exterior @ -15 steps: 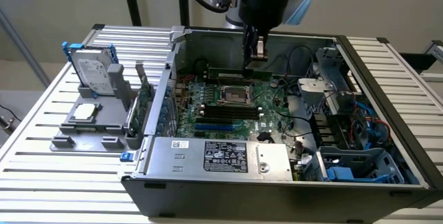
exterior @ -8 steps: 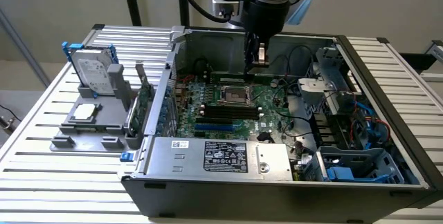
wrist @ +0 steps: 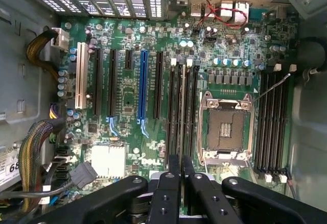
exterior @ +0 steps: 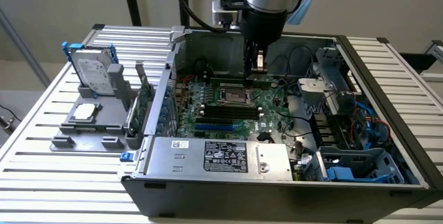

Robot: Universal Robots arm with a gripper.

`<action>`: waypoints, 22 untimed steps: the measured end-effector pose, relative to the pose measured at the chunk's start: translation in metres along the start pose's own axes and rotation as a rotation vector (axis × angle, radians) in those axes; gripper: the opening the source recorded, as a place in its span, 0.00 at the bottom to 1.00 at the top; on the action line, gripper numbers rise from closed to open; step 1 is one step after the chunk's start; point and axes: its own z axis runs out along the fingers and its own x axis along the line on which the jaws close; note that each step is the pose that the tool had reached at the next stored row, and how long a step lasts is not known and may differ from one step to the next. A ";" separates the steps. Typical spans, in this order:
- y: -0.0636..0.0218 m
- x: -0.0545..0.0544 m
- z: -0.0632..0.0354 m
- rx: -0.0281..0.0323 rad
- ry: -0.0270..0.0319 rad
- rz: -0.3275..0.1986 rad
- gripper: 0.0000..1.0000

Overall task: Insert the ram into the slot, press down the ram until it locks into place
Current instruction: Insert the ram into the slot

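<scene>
Claw (exterior: 258, 72) of a robot arm reaches down into an open computer case (exterior: 277, 187) in the upper centre of the exterior view. Its two black fingers (wrist: 169, 183) are drawn almost together, leaving only a thin gap. Pinched in that gap, by the look of it, is the ram (exterior: 239, 82), a green stick held on edge. From the wrist camera the ram (wrist: 182, 112) reads as a pale line running away from the fingertips. It is held well above the slot (wrist: 179, 96), one of a bank of black sockets just beside the silver processor socket (wrist: 225, 127) and below it in the exterior view's frame. The ram's lower edge has not yet entered the slot. Nothing shows the end clips closed on it, so the task appears to be at the insertion stage, with pressing down and locking not yet done. A second bank of black sockets (exterior: 229, 112) lies above the processor socket in that frame, and a blue slot (wrist: 142, 86) lies farther off. Toward the exterior view's left, a hard drive (exterior: 93, 73) stands in a grey holder on the slatted tabletop (exterior: 41, 182).
</scene>
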 end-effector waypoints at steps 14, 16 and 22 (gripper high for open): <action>0.0056 0.002 0.0249 0.0024 0.0035 0.000 0.13; 0.0065 0.002 0.0286 0.0031 0.0043 0.000 0.13; 0.0089 0.002 0.0396 0.0087 0.0052 0.000 0.13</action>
